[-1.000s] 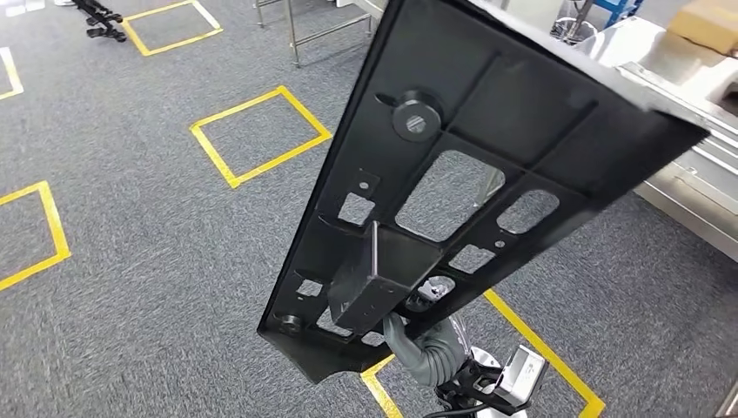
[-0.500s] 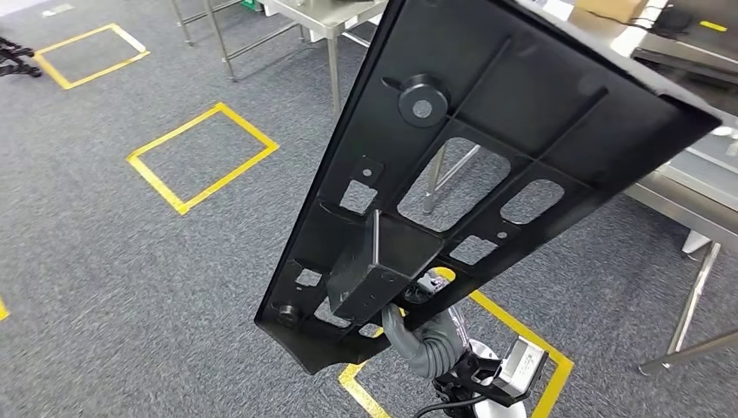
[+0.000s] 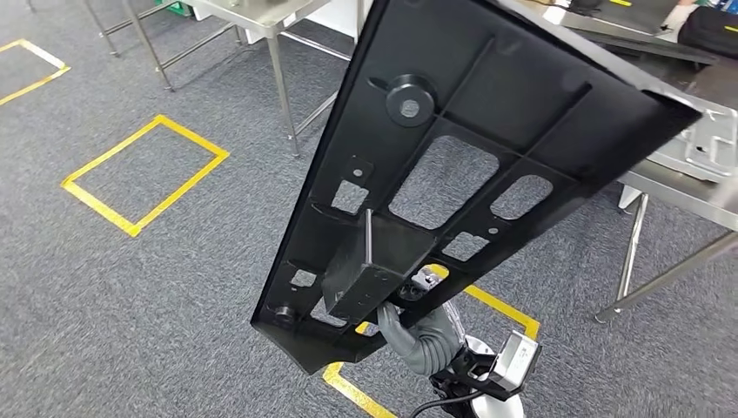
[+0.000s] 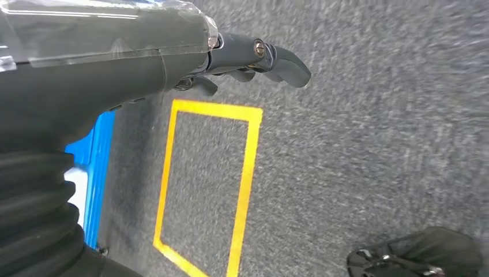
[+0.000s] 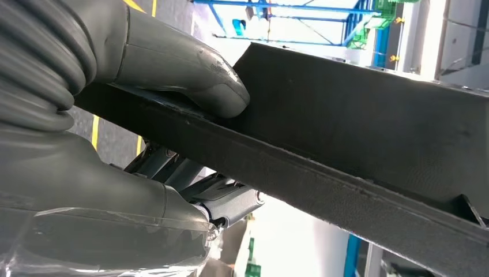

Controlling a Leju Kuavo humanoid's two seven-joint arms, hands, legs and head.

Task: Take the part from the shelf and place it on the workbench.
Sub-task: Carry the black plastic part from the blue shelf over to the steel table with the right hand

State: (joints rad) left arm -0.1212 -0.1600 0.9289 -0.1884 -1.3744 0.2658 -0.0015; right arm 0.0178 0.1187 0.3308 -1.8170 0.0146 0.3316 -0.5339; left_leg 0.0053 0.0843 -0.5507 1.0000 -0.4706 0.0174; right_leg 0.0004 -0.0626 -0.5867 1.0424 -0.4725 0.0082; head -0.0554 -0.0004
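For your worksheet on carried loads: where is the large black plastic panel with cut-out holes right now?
In the head view, the large black plastic panel is raised over grey carpet, gripped at its lower end by the right hand, its upper end near the steel workbench.

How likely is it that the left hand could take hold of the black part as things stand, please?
Probably not straight away. The left hand hangs down over the carpet, holding nothing, while the black part is held high by the right hand. Nothing blocks it; the arm would just have to rise.

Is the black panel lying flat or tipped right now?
Tipped: the black panel slants up from the right hand gripping its low end, underside showing, toward the steel workbench.
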